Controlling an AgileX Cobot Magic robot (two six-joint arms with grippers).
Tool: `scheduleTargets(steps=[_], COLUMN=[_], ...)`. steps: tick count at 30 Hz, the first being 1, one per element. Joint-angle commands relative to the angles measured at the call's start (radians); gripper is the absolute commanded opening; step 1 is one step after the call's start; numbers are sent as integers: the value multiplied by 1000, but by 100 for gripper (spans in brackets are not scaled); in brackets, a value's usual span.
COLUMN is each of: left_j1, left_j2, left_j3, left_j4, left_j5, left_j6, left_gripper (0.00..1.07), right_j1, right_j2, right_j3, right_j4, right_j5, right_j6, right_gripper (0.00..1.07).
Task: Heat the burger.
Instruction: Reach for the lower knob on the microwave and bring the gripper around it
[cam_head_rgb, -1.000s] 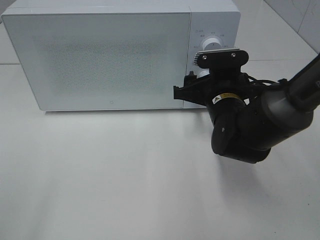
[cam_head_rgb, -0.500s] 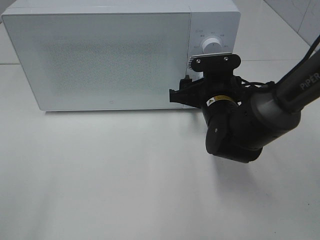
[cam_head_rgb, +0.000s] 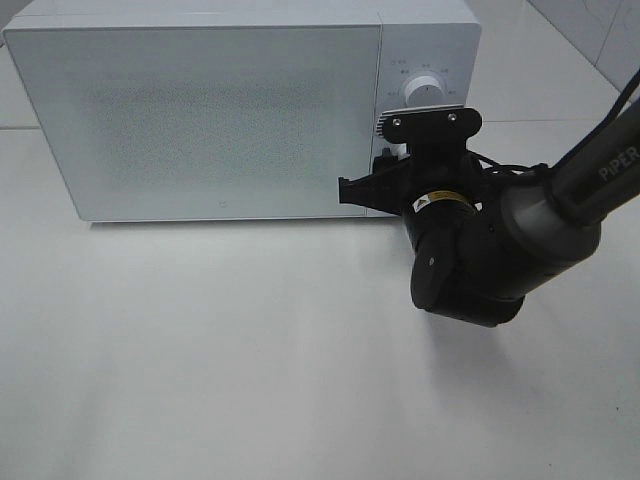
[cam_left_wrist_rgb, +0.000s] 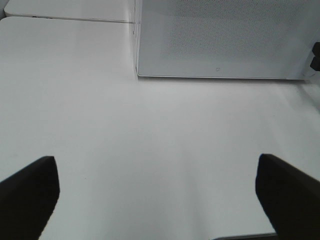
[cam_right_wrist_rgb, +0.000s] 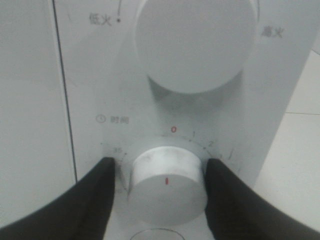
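Observation:
The burger is out of view. The white microwave (cam_head_rgb: 220, 110) stands with its door shut. My right gripper (cam_right_wrist_rgb: 162, 185) is at the control panel, its dark fingers (cam_right_wrist_rgb: 100, 200) on either side of the lower timer knob (cam_right_wrist_rgb: 167, 185). One finger is at the knob's edge, and a thin gap shows beside the other. The knob's red mark sits below the 0. In the exterior high view the right gripper (cam_head_rgb: 392, 160) is pressed up to the panel below the upper knob (cam_head_rgb: 424, 92). My left gripper (cam_left_wrist_rgb: 157, 200) hangs open over bare table, holding nothing.
The microwave fills the back of the white table (cam_head_rgb: 200, 350). The bulky right arm (cam_head_rgb: 480, 260) reaches in from the right edge, in front of the control panel. The larger power knob (cam_right_wrist_rgb: 195, 40) sits just above the timer knob.
The right arm shifted slightly left against the control panel a second ago, then held still. The left gripper stayed still.

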Motion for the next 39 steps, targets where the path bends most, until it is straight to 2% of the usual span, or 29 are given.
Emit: scheduleTargets(steps=[1,3,4,6,20,22,24,28,31,33,34,35,37,38,39], left_j1=[4,4,4,4,4,4,4,4,4,4,4,4,4,4,4], left_j2=[-19,-19,-19,-19,-19,-19,-19,-19,-19,-19,-19,-19,-19,-19,-19], left_j3=[4,4,4,4,4,4,4,4,4,4,4,4,4,4,4], left_j4=[1,1,1,1,1,1,1,1,1,1,1,1,1,1,1], left_j5=[-8,-8,-8,-8,-8,-8,-8,-8,-8,-8,-8,-8,-8,-8,-8], left_j6=[-5,-5,-5,-5,-5,-5,-5,-5,-5,-5,-5,-5,-5,-5,-5], left_gripper=[100,100,100,100,100,100,100,100,100,100,100,100,100,100,100], right_j1=[-5,-5,-5,-5,-5,-5,-5,-5,-5,-5,-5,-5,-5,-5,-5], right_j2=[-1,-1,-1,-1,-1,-1,-1,-1,-1,-1,-1,-1,-1,-1,-1], right_j3=[-11,-11,-11,-11,-11,-11,-11,-11,-11,-10,-10,-10,-10,-10,-10], right_j4=[-6,-8,-8,-8,-46,-138,-159,-206,-216,-270,-270,-284,-290,-307,-307], right_j5=[-44,-72,-72,-84,-124,-148,-154,-154,-148,-142,-142,-144,-144,-145,-145], right_j6=[-12,-14,-14,-15,37,174,226,503,551,774,774,880,941,1075,1075], right_gripper=[38,14,14,0,0,0,0,0,0,0,0,0,0,0,0])
